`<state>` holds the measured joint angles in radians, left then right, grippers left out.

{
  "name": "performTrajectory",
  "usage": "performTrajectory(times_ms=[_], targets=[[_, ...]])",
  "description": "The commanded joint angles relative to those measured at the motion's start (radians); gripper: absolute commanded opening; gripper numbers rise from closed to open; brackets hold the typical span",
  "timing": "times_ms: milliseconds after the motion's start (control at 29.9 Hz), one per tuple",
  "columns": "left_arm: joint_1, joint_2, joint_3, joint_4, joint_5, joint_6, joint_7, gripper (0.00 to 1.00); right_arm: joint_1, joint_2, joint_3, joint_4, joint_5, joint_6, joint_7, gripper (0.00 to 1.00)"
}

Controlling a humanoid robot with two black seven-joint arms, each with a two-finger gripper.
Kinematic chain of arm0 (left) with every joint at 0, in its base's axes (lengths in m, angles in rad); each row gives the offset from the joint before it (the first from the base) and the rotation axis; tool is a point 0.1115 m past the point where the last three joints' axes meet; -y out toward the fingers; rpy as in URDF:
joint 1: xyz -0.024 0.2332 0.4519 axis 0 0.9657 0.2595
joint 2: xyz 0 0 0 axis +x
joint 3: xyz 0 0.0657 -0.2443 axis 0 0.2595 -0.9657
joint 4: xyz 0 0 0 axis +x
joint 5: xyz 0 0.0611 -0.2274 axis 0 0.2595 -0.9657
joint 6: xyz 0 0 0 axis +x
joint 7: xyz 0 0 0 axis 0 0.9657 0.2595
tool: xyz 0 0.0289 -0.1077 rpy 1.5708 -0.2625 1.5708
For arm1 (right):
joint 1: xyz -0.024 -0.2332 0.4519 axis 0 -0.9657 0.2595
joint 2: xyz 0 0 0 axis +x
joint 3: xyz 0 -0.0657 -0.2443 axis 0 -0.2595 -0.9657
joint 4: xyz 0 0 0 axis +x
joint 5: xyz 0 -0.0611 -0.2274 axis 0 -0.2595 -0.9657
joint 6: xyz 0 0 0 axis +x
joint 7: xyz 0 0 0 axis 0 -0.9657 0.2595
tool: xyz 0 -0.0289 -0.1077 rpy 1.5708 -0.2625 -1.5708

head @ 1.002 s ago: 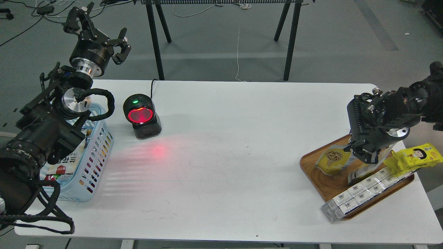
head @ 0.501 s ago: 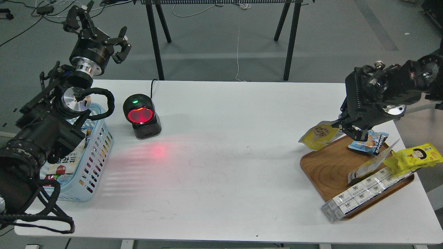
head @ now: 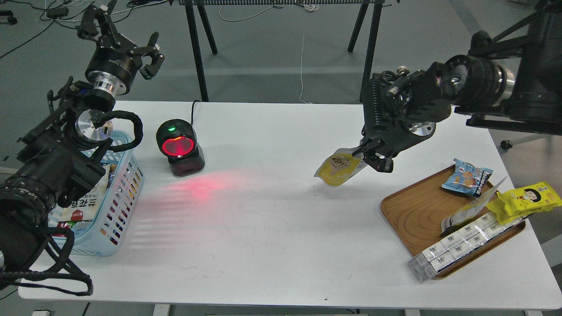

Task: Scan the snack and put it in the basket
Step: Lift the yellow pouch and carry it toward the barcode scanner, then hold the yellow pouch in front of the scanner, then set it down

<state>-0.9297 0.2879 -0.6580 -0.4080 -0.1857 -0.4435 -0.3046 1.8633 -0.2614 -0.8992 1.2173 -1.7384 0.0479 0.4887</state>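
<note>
Carrying the snack [head: 340,168] toward the scanner [head: 179,148], pinched at its upper right edge in my right gripper [head: 373,157].

The pouch hangs clear above the white table [head: 272,228], between the wooden tray [head: 417,219] and the scanner, printed front toward my head camera. By my reading this is the scan step, not yet made: the next move calls for bringing the pouch in front of the red window and turning its barcode side (probably the back, which I cannot see) to face it. My left gripper [head: 125,37] waits raised beyond the basket [head: 127,184], fingers spread and empty.
</note>
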Motion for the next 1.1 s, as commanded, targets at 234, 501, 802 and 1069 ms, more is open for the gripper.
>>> performTrajectory(times_ms=[234,501,802,1069], targets=[[-0.008,0.003,0.001,0.0,0.0,0.0,0.004,0.99,-0.093,0.226,0.023,-0.176,0.095,-0.002,0.0,0.0],[-0.004,0.002,0.001,0.001,0.002,-0.001,0.004,0.99,-0.128,0.261,0.025,-0.229,0.138,-0.002,0.0,0.0],[-0.001,0.004,0.003,0.001,0.002,-0.001,0.004,0.99,-0.148,0.261,0.037,-0.248,0.14,-0.002,0.0,0.0],[0.002,-0.001,0.001,0.001,0.0,-0.001,0.001,0.99,-0.159,0.261,0.077,-0.248,0.14,-0.002,0.0,0.0]])
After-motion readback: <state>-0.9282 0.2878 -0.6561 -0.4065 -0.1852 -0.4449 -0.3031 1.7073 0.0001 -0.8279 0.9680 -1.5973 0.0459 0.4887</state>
